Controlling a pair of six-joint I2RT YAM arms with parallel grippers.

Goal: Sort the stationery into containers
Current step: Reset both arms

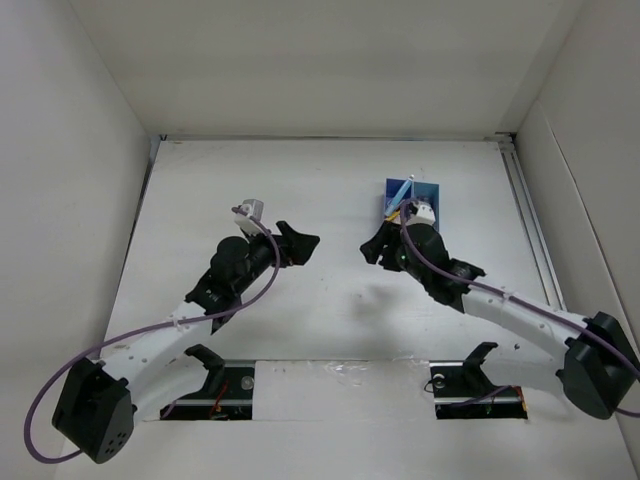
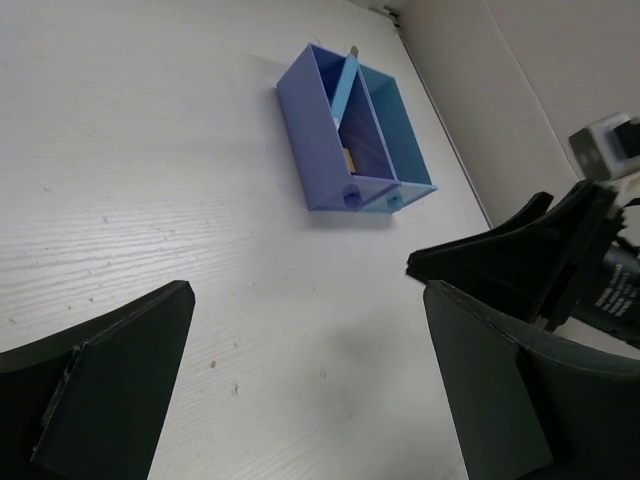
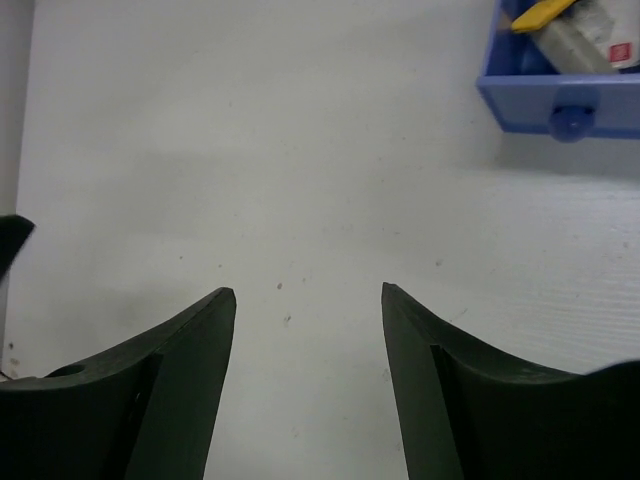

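The blue compartment box (image 1: 398,197) stands at the back of the table, partly hidden by my right wrist. In the left wrist view the box (image 2: 320,130) shows a darker and a lighter section, with a light blue pen (image 2: 342,88) leaning out of it. The right wrist view shows the box's corner (image 3: 560,95) holding a yellow piece (image 3: 540,14) and a beige block (image 3: 580,35). My left gripper (image 1: 300,243) is open and empty left of the box. My right gripper (image 1: 375,250) is open and empty just in front of it. No loose stationery shows on the table.
White walls enclose the table on three sides. A metal rail (image 1: 530,215) runs along the right edge. The right gripper's black fingers (image 2: 520,255) show in the left wrist view, close to my left gripper.
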